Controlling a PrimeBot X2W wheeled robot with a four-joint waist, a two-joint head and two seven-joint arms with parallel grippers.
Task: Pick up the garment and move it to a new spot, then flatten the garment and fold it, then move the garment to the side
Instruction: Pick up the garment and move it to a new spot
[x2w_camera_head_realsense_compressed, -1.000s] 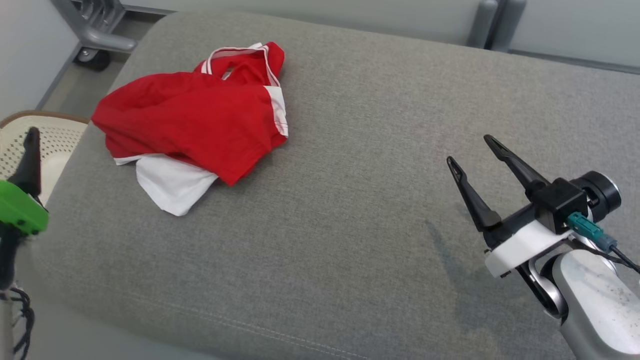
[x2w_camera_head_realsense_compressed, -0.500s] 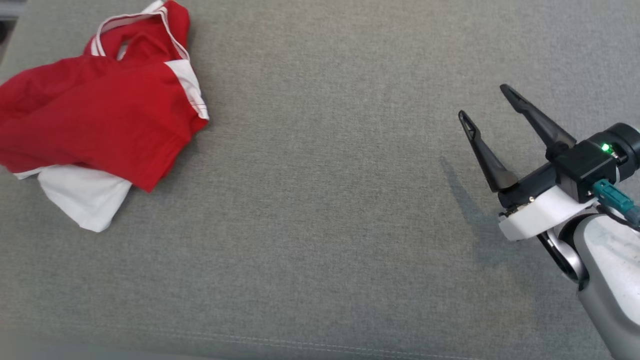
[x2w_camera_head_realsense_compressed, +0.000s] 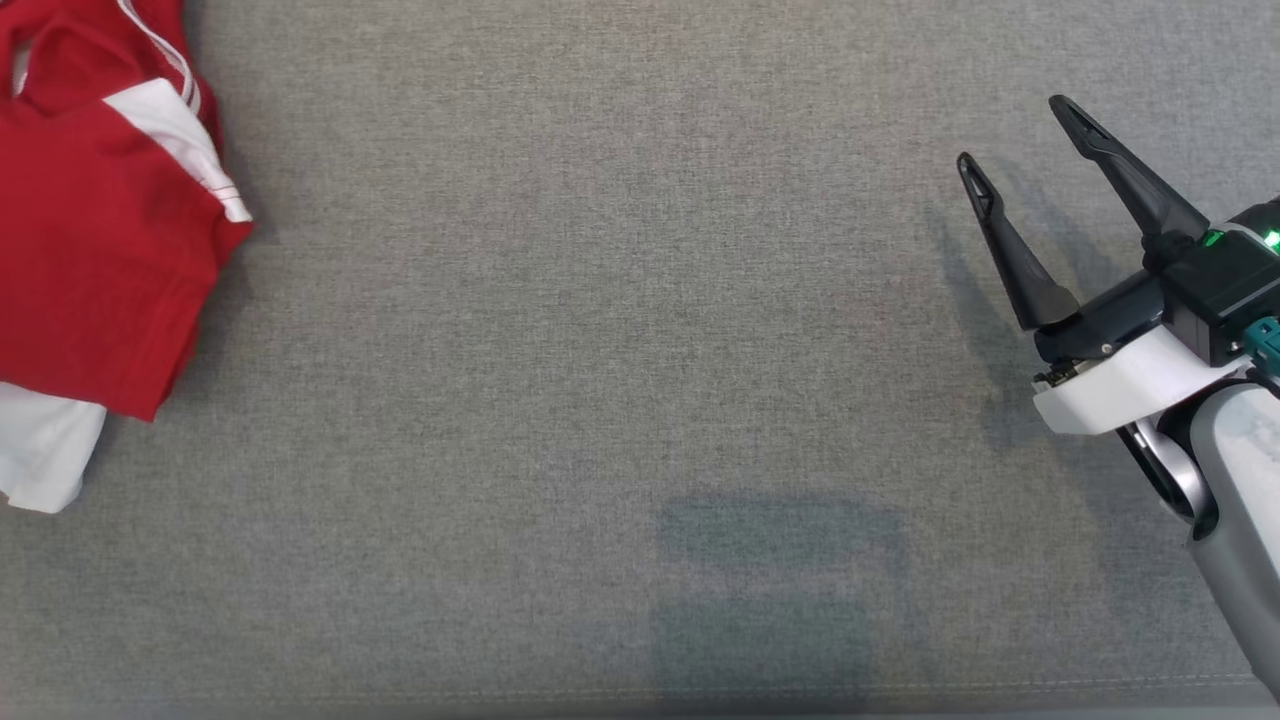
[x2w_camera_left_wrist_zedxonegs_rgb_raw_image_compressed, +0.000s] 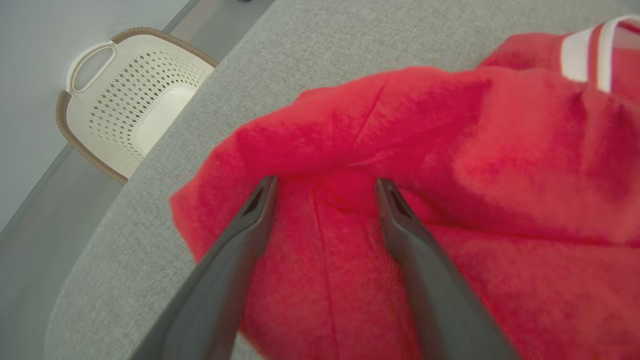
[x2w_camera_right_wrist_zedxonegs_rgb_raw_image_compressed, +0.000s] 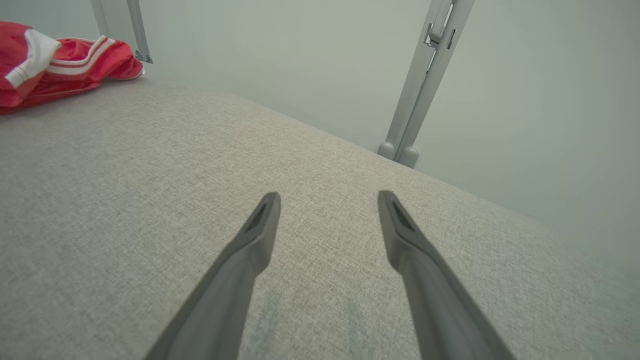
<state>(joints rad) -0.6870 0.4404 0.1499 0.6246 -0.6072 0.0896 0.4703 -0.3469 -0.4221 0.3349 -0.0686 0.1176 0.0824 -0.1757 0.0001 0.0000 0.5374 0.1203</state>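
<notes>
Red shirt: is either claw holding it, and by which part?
Nothing is held. The left gripper is open, its tips at a crumpled red fold of the garment, not closed on it. The right gripper is open above the cushion.

Grey upholstered cushion (x2w_camera_head_realsense_compressed: 600, 400), laundry basket (x2w_camera_left_wrist_zedxonegs_rgb_raw_image_compressed: 125, 100) and metal post (x2w_camera_right_wrist_zedxonegs_rgb_raw_image_compressed: 425, 75) suggest a test room.

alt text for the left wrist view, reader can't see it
The left tool, its two dark fingers spread, points at a crumpled red garment on a grey cushion. A cream perforated basket sits beyond the cushion's edge.
</notes>
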